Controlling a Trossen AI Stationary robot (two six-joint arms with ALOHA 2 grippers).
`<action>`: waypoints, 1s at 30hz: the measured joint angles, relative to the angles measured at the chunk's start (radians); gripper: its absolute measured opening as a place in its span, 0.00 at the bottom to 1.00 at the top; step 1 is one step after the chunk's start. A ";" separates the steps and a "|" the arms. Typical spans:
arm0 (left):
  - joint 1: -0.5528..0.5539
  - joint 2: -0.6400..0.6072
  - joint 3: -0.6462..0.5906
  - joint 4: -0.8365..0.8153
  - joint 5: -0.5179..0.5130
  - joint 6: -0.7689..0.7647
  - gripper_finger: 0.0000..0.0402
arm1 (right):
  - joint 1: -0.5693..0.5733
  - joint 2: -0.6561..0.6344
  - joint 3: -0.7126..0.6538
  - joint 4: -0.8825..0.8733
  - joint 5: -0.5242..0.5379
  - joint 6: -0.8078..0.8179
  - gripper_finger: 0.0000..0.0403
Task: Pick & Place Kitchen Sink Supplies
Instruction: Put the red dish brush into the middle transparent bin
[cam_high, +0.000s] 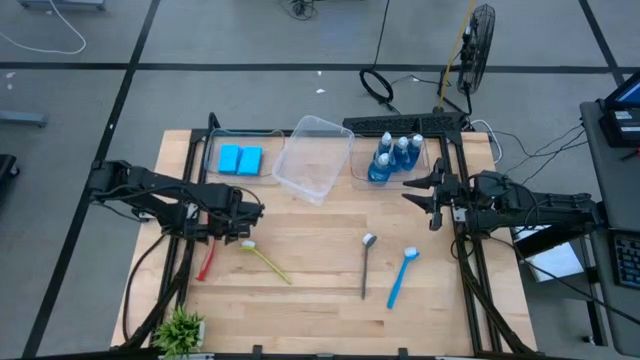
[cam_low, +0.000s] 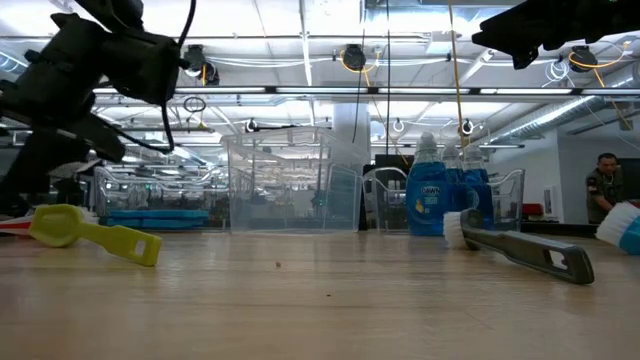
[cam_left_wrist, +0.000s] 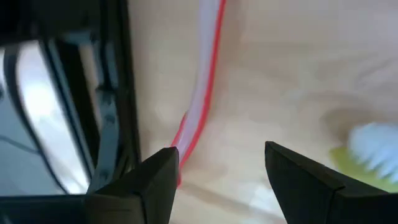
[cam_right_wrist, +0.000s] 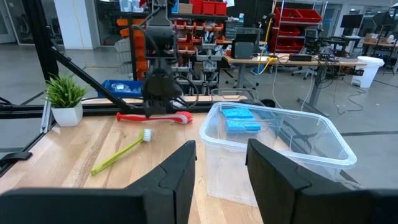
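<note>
Left end effector (cam_left_wrist: 217, 171) open (empty), over red brush (cam_left_wrist: 202, 87)

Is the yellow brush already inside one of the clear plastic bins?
No. In the high view the yellow brush lies on the bare wooden table, apart from the middle bin, which holds nothing.

The red brush (cam_high: 207, 262) lies partly hidden beneath the left gripper (cam_high: 247, 232).
</note>
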 joint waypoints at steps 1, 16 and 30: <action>-0.018 0.001 0.000 -0.004 0.016 -0.022 0.59 | 0.000 0.000 0.000 0.000 0.000 0.000 0.32; -0.142 0.001 -0.113 0.161 0.100 -0.272 0.59 | 0.000 0.000 0.000 0.000 0.000 0.000 0.32; -0.168 0.001 -0.091 0.273 0.034 -0.371 0.59 | 0.000 0.000 0.000 0.000 0.000 0.000 0.32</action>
